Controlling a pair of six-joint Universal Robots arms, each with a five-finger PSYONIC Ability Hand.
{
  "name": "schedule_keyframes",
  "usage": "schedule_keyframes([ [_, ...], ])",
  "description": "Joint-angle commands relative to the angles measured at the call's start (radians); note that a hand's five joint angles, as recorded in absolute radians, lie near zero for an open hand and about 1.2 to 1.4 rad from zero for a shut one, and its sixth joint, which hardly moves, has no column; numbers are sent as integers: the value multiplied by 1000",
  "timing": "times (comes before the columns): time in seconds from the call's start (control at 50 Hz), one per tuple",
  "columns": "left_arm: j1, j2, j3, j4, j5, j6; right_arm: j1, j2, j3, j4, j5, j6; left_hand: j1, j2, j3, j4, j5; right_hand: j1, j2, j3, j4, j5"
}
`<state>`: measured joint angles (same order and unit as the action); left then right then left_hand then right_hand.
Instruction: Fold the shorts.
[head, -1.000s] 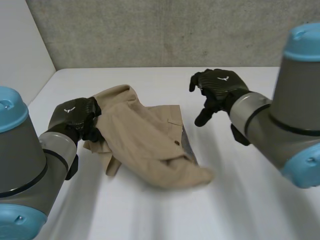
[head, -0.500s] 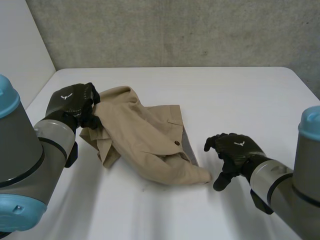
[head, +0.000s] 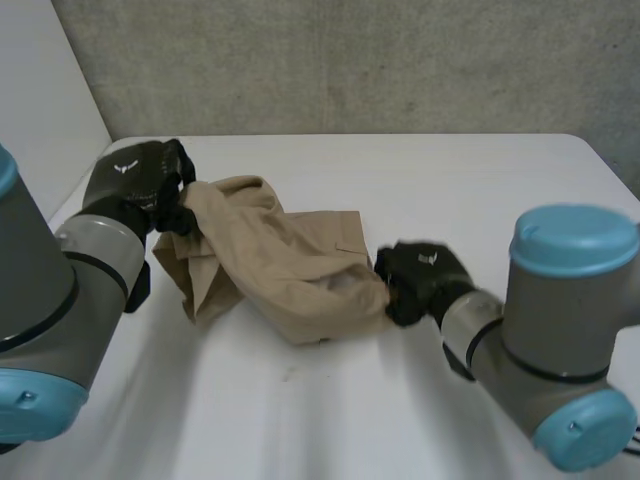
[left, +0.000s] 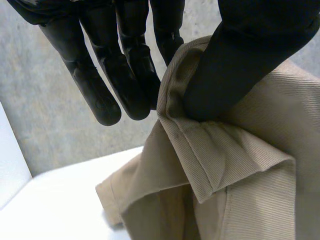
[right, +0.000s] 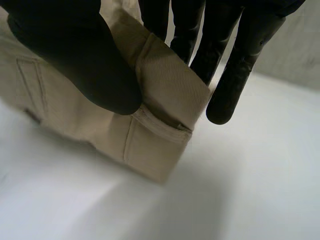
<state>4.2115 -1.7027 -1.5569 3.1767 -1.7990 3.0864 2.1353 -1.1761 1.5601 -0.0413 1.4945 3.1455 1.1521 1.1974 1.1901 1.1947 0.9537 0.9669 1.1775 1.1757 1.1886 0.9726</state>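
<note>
Tan shorts (head: 275, 265) lie bunched in the middle of the white table (head: 480, 180). My left hand (head: 140, 185) pinches their left hem, lifted well off the table. Its own view shows the thumb (left: 235, 60) pressing the folded hem of the shorts (left: 235, 165) against the fingers (left: 120, 65). My right hand (head: 418, 280) grips the right end of the shorts near the table. There the thumb (right: 80, 60) and fingers (right: 235, 65) squeeze a doubled fold of the shorts (right: 165, 85).
A grey concrete wall (head: 350, 60) runs along the table's far edge and a white panel (head: 40, 110) closes the left side. Bare table stretches to the right of and in front of the shorts.
My right hand came down from the far side, swung to the shorts' right end and closed on the fold. My left hand rose slightly with its hem, and the cloth bunched tighter.
</note>
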Motion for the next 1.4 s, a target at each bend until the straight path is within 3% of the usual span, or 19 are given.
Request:
schedule_keyframes([
  [0.02, 13, 116, 56, -93, 84, 306, -58, -255, -159, 82, -5, -146, 244, 199, 206, 202, 268, 429, 219, 221, 208, 249],
  [0.1, 33, 202, 96, -142, 145, 492, -150, -345, -259, 196, -17, -335, 244, 199, 206, 202, 268, 429, 219, 221, 208, 249],
  [0.2, 54, 285, 153, -175, 177, 604, -176, -362, -389, 299, -10, -479, 244, 199, 206, 202, 268, 429, 219, 221, 208, 249],
  [0.34, 59, 353, 212, -265, 196, 640, -176, -370, -485, 406, -10, -509, 244, 199, 206, 202, 268, 429, 219, 221, 208, 249],
  [0.48, 64, 356, 130, -274, 245, 633, -167, -347, -471, 468, -6, -516, 244, 199, 206, 202, 268, 429, 219, 221, 208, 249],
  [0.54, 67, 334, 60, -265, 253, 633, -164, -300, -454, 481, -6, -516, 244, 199, 206, 202, 268, 429, 219, 221, 208, 249],
  [0.66, 107, 135, 6, -137, 253, 632, -158, -160, -430, 474, -10, -515, 244, 199, 206, 202, 268, 429, 219, 221, 208, 249],
  [0.8, 131, -95, 154, 78, 241, 641, -143, -33, -466, 294, 3, -495, 244, 199, 206, 202, 268, 429, 219, 221, 208, 249],
  [0.88, 131, -244, 470, 189, 184, 632, -135, 16, -583, 29, 119, -498, 244, 199, 206, 202, 268, 429, 219, 221, 208, 249],
  [0.96, 117, -249, 659, 287, 95, 630, -127, 6, -699, -126, 185, -501, 244, 199, 206, 202, 268, 429, 219, 221, 208, 249],
  [1.06, 108, -216, 706, 381, 64, 629, -124, -53, -778, -170, 190, -501, 244, 199, 206, 202, 268, 429, 219, 221, 208, 249],
  [1.12, 84, -144, 655, 396, 64, 629, -126, -63, -781, -111, 173, -501, 244, 199, 206, 202, 268, 429, 219, 221, 208, 249],
  [1.26, 61, 18, 289, 396, 66, 623, -124, -63, -701, 24, 119, -492, 244, 199, 206, 202, 268, 429, 219, 221, 208, 249],
  [1.4, 65, 112, -86, 399, 66, 563, -124, -40, -433, 34, 78, -483, 244, 199, 206, 202, 268, 429, 219, 221, 208, 249],
])
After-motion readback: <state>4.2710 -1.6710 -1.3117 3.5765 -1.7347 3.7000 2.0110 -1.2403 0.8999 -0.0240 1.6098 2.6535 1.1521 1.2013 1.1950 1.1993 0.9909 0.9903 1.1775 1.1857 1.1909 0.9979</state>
